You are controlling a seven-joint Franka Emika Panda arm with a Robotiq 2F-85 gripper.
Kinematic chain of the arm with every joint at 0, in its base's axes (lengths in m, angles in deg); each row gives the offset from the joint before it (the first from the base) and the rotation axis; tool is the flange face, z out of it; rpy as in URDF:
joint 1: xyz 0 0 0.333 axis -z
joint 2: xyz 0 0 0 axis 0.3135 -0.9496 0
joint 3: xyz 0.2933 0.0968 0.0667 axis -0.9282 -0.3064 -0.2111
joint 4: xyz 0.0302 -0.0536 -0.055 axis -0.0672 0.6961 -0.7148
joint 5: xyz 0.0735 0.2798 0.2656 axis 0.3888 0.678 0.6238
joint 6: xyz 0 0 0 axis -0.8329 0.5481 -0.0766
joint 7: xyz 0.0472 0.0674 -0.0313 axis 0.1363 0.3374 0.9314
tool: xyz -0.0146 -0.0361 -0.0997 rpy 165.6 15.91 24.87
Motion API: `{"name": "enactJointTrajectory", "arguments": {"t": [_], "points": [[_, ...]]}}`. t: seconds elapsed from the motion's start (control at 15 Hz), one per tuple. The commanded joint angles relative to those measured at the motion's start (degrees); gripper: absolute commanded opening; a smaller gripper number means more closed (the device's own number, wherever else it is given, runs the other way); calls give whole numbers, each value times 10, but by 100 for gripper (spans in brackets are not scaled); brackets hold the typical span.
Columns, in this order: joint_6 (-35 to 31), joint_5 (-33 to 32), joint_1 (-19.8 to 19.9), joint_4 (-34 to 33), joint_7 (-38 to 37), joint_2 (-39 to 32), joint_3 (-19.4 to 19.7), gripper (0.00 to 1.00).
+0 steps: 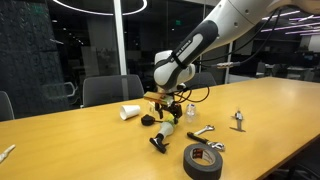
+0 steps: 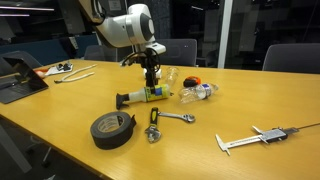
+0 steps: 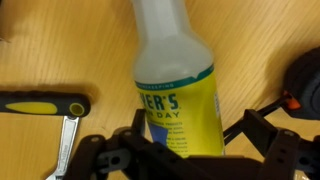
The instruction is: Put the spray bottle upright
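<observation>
Currently we log the spray bottle lying flat under the gripper, jaws apart, straddling it

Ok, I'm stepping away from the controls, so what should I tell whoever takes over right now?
Gripper: down over the bottle, straddling its body; it's not clamped.
Bottle: lying on its side on the table, near the tape roll and wrench.
Done: approach.
Left: grip, stand it upright, release.
</observation>
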Motion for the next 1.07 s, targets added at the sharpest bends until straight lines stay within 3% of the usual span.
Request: {"name": "enactJointTrajectory", "arguments": {"t": [0.0,0.13,0.2,0.27,0.47,0.73,1.0], "points": [[19,21,-10,-20,35,-18,1,100],[22,25,-14,-20,45,-24,2,100],[22,26,-14,-19,52,-27,2,90],[22,25,-16,-18,55,-29,4,74],[25,25,-19,-19,66,-30,5,50],[31,40,-10,-19,99,-26,-2,47],[33,147,29,-15,269,-16,-33,46]]}}
